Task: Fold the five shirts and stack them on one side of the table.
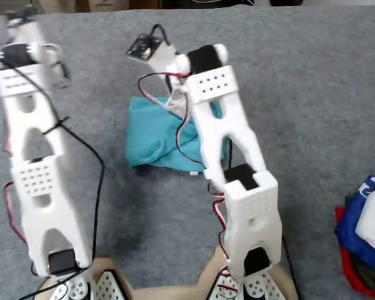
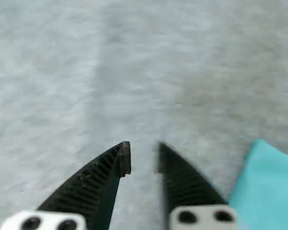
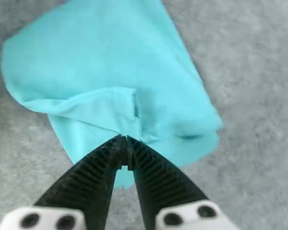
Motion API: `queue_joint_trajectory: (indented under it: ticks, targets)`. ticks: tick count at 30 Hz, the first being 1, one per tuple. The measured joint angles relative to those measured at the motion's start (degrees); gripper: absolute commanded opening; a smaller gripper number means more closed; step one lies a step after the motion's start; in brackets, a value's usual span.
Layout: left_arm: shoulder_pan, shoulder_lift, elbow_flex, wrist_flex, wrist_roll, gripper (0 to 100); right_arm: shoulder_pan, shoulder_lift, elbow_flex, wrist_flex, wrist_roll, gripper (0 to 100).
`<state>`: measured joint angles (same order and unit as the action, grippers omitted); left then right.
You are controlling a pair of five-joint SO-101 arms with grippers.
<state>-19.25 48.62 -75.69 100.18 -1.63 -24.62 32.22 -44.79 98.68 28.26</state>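
Your right gripper [image 3: 127,143] has its jaws closed together on nothing, above the crumpled turquoise cotton shirt [image 3: 110,62]. The empty grip is clear from the right wrist view. From above, the white right arm [image 1: 219,125] covers that spot, and you see the shirt [image 1: 153,140] lying mid-table on the grey felt-like table cover [image 1: 300,94].

Your left gripper [image 2: 144,158] has its jaws a narrow gap apart with nothing between them. It hangs over bare grey cover, with one corner of the turquoise shirt [image 2: 269,177] just beside it. The high view puts the left arm [image 1: 31,144] stretched along the table's left side, well apart from the right arm.

The high view also gives you the pile of folded shirts [image 1: 362,237], blue, red and white, at the right edge, well apart from the turquoise one.
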Motion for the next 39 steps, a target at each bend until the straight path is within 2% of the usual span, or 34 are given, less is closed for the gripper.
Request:
queue_joint_trajectory:
  ticks: [5,11,13,17,24,30,39]
  targets:
    - [-6.59,-10.37,15.91,0.09,-0.88,2,-3.16,0.09,2.46,-1.32,0.00,18.6]
    - [-9.41,-24.79,38.51,-0.79,-2.90,2,-4.13,3.25,2.46,-3.43,-0.35,19.1]
    - [-10.29,-29.63,44.22,-3.16,-3.69,2,-4.13,5.98,2.46,-4.22,-0.44,16.9]
    - [-10.64,-38.33,55.30,-7.56,-5.54,2,-3.60,9.14,2.46,-5.10,-0.70,0.3]
    - [-10.64,-50.11,74.02,-16.53,-5.98,2,-0.35,9.14,2.46,-4.57,-2.11,0.5]
    - [-10.55,-56.62,80.79,-19.78,-5.98,2,3.16,9.14,2.46,-0.26,-0.79,0.5]
    - [-10.46,-57.67,81.05,-19.78,-6.07,2,5.01,3.16,5.89,2.37,2.64,0.5]
